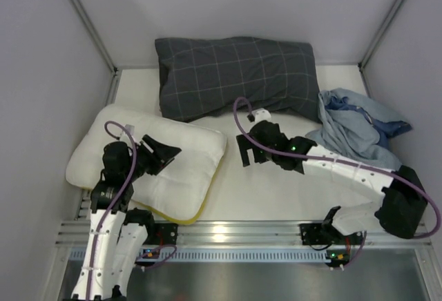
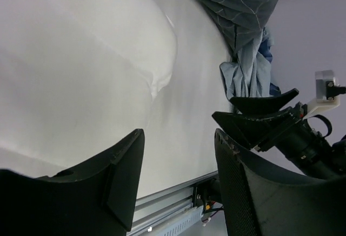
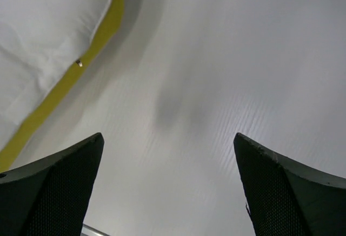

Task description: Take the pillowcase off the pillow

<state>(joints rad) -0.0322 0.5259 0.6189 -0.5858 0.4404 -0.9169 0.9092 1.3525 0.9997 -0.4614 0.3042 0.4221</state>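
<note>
Two pieces lie well apart: the crumpled blue cloth pillowcase (image 1: 359, 125) heaped at the right of the white desk (image 1: 262, 190), and the plump white yellow-piped pillow (image 1: 193, 156) stripped at the left, so removal looks finished. The left pincer (image 1: 164, 150) hangs released over the pillow, and the right pincer (image 1: 247, 157) gapes between them, gripping nothing.

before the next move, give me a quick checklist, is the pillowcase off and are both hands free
1. Pillowcase off the pillow: ok, it lies crumpled at the far right and the white pillow is bare.
2. Left hand empty: ok, jaws apart beside the pillow, nothing between them.
3. Right hand empty: ok, jaws wide over bare table.
4. Pillowcase apart from the dark grey pillow: cannot tell, their edges meet in the top view.
</note>
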